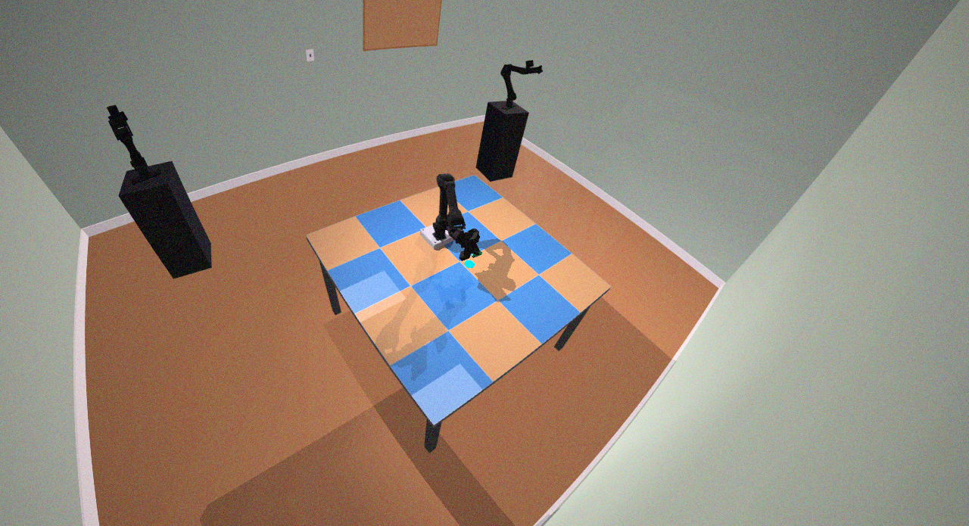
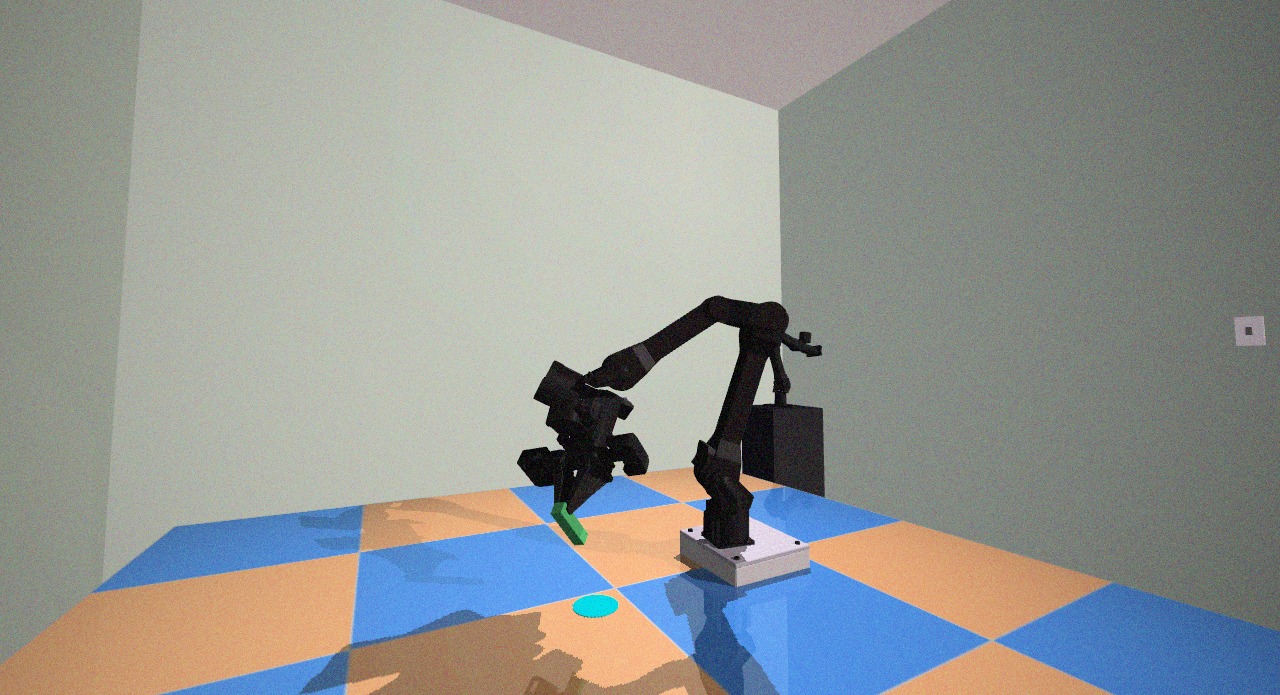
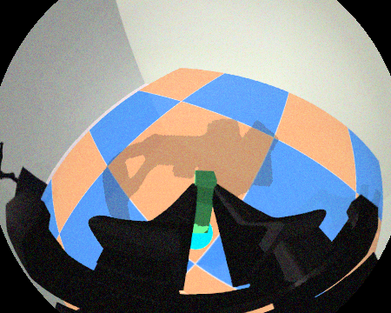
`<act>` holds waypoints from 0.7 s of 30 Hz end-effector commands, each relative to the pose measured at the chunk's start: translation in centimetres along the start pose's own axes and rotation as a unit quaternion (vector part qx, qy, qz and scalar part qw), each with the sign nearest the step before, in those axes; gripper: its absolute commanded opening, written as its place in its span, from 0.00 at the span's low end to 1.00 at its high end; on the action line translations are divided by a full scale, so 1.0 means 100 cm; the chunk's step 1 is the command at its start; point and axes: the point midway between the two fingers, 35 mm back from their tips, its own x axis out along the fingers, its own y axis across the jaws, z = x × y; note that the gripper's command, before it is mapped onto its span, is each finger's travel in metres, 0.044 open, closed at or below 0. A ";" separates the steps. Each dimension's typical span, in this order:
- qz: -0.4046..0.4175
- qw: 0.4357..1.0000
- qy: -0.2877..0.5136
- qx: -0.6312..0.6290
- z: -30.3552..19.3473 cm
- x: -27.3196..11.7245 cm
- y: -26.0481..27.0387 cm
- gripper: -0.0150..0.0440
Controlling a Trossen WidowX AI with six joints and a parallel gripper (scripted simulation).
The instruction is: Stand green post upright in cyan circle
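Note:
The green post (image 1: 480,253) (image 2: 570,524) (image 3: 203,210) is held near one end and hangs steeply tilted, its free end lower, in the air above the table. My gripper (image 2: 562,505) (image 3: 204,188) is shut on it and leans a little. The cyan circle (image 1: 469,264) (image 2: 595,605) (image 3: 202,241) is a flat disc on the table, with nothing standing on it. In the wrist view the post's lower end overlaps the circle's edge, but the height between them is hard to tell. In the top view the arm hides most of the post.
The blue and orange checkered table (image 1: 494,337) (image 2: 259,592) carries my arm's pale base (image 1: 431,236) (image 2: 774,561). The arm's shadow falls across the squares around the circle. Two other arms stand on black pedestals (image 1: 166,218) (image 1: 502,140) off the table.

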 end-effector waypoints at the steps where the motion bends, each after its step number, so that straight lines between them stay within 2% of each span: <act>1: 0.002 1.000 -0.015 -0.004 -0.001 -0.001 0.001 0.29; 21: 0.007 0.996 -0.082 -0.015 -0.002 -0.008 0.000 0.29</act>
